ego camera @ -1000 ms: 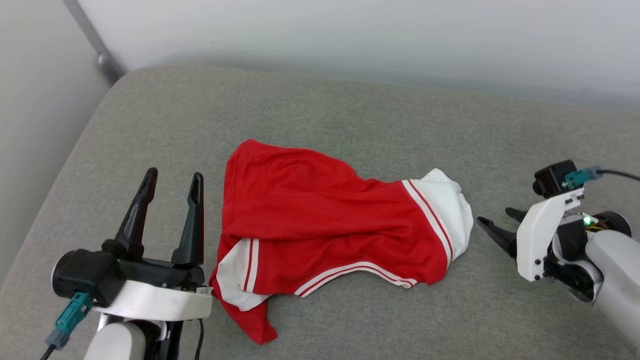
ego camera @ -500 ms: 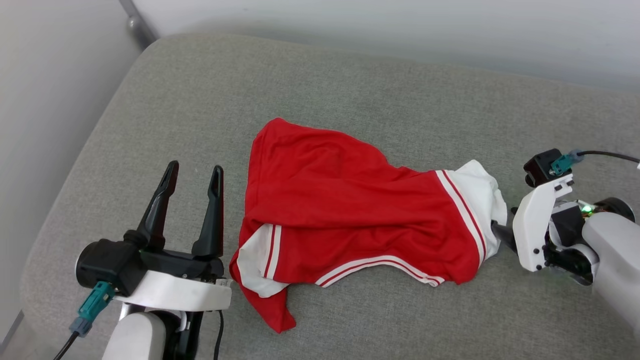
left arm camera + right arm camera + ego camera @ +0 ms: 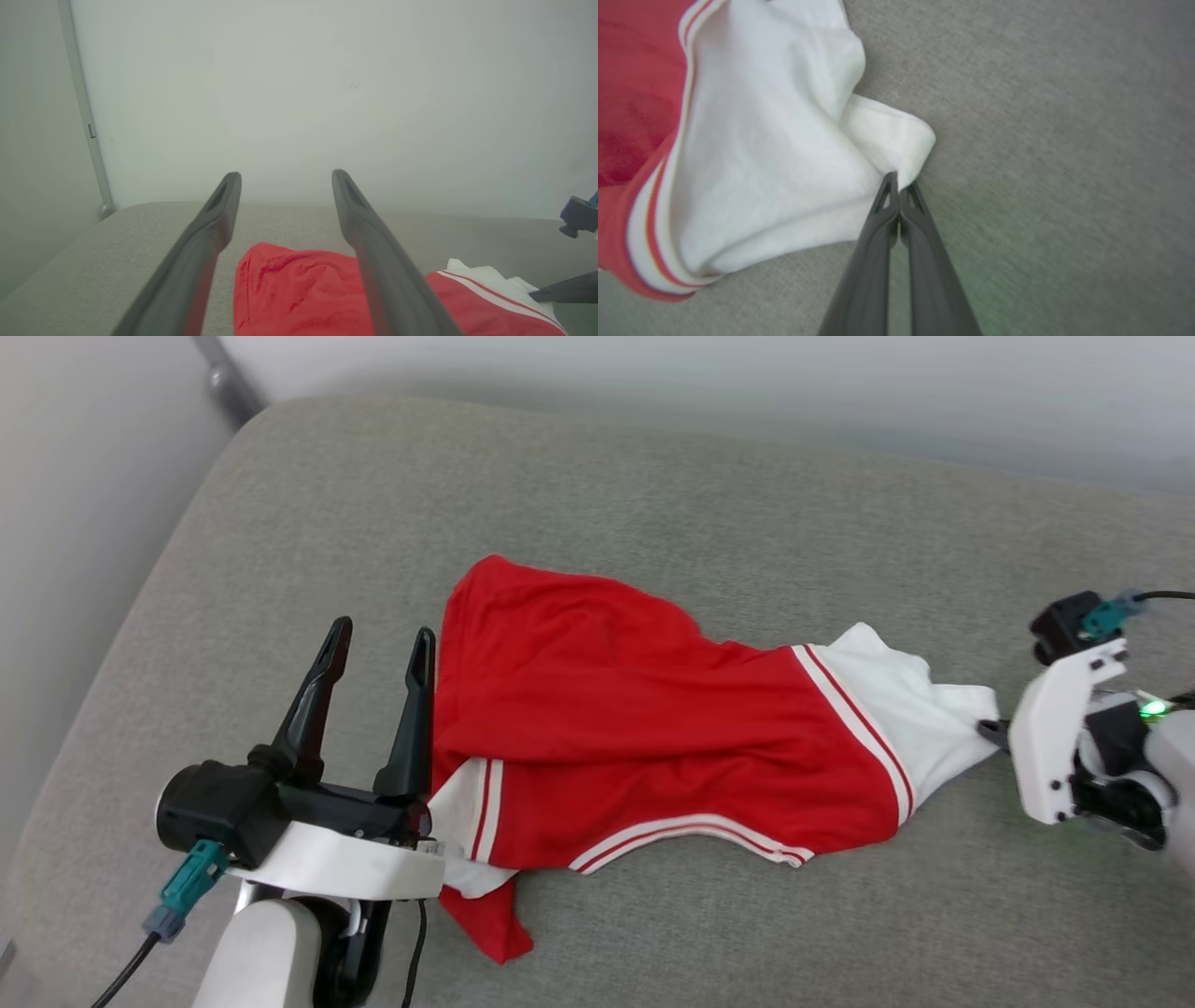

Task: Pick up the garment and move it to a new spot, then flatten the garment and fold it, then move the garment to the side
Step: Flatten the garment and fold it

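The garment, a red T-shirt with white striped sleeves, lies crumpled on the grey cushion. At its right end my right gripper is shut on the tip of the white sleeve, which is drawn out to a point. The right wrist view shows the right gripper pinching a fold of the white sleeve. My left gripper stands open just left of the garment, its right finger against the red edge. Between the spread fingers of the left gripper lies bare cushion.
The cushion's rounded left edge drops off beside my left arm. A pale wall runs along the back, with a grey metal pole at the top left. Bare cushion lies in front of and behind the garment.
The right gripper has shut on the white sleeve and drawn it to the right, stretching it to a point. The left gripper now stands against the garment's left edge. The camera has shifted.
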Motion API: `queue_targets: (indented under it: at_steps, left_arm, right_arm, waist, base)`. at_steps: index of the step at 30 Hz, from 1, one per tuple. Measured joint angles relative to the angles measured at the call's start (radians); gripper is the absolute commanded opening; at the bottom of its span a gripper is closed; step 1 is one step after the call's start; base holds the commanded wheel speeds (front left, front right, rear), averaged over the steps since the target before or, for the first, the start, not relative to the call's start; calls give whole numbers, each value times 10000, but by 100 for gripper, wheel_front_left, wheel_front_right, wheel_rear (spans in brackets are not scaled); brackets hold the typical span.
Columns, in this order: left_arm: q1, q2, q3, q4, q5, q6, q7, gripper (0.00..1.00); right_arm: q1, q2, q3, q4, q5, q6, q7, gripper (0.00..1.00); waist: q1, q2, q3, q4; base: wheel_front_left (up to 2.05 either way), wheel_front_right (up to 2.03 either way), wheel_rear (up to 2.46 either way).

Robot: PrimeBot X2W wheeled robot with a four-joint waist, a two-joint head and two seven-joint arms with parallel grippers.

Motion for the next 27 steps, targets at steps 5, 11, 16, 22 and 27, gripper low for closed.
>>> queue_targets:
  at_steps: [5, 11, 16, 22, 27]
  left_arm:
    - [97, 42, 192, -17, -151, -10, 0, 100]
    - [266, 19, 219, -171, -176, -10, 0, 100]
    - [444, -50, 234, -215, -184, -10, 0, 100]
    - [552, -92, 341, -267, -265, -10, 0, 100]
    - [577, -71, 230, -190, -343, -10, 0, 100]
  right_arm:
    - [241, -928, 155, -744, 420, -2, 171, 0]
    - [1403, -2199, 90, -1929, 1310, -4, 575, 0]
    - [2672, -3256, -148, -2654, 1902, -4, 646, 0]
    - [3934, -3697, -512, -2897, 2033, 19, 163, 0]
    - [4111, -3043, -894, -1994, 1693, 92, -228, 100]
  waist:
    - [0, 0, -243, -538]
    - [0, 0, -569, -1137]
    - [-1, 0, -706, -1399]
    - [-1, 0, -632, -1573]
    - [-1, 0, -638, -1594]
  base:
    - [0, 0, 0]
    - [0, 0, 0]
    - [0, 0, 0]
    - [0, 0, 0]
    - [0, 0, 0]
